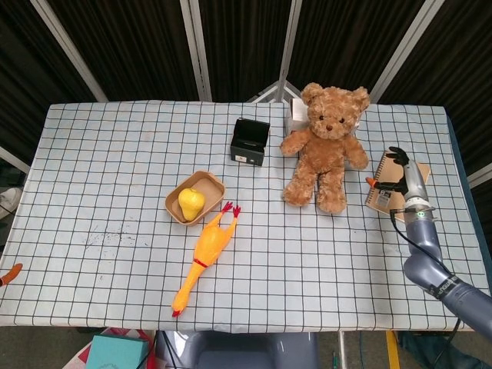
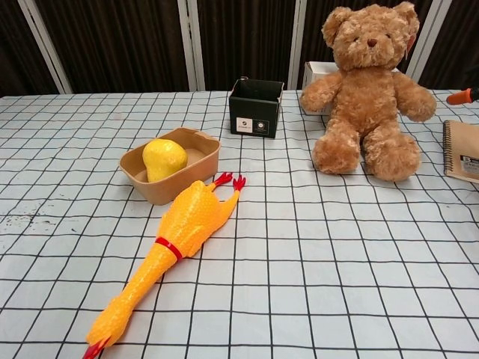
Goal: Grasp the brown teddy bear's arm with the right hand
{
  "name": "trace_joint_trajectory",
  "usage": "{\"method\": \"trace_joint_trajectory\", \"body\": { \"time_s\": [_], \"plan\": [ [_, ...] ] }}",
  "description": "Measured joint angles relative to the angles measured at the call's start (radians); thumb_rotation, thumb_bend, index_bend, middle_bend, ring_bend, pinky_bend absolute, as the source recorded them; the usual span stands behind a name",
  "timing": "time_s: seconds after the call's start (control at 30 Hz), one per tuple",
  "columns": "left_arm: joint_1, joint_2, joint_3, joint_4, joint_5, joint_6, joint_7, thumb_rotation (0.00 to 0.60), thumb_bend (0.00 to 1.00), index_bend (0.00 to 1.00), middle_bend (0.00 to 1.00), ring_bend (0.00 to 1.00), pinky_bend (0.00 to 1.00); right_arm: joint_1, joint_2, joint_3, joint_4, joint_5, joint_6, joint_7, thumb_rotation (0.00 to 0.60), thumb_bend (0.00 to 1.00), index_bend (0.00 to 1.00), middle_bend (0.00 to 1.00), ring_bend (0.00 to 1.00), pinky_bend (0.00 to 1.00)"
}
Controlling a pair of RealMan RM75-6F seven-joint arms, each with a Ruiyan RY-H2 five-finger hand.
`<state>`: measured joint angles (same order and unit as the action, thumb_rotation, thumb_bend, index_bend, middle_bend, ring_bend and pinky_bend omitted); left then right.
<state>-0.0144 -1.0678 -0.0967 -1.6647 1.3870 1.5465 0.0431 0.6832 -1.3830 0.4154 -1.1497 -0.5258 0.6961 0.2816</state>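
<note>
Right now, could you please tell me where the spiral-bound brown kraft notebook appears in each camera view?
Head view: the spiral-bound brown kraft notebook lies right of centre, partly behind the right hand.
Chest view: only its left part shows at the right edge.
Shared landmark: the brown plush teddy bear sits just left of it in both.
</note>
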Motion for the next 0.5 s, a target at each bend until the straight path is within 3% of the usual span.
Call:
{"method": "trace_joint_trajectory", "body": {
  "time_s": [0.5],
  "plan": [
    [-0.015,-0.012,-0.01,0.0,-0.043,-0.031,0.044,0.6,0.27,0.23,0.0,0.0,0.13,0.128,-0.168,0.007,0.275,0.135,-0.052,-0.159,0.6,0.2,0.31,0.29,0.19,0.0]
  ]
}}
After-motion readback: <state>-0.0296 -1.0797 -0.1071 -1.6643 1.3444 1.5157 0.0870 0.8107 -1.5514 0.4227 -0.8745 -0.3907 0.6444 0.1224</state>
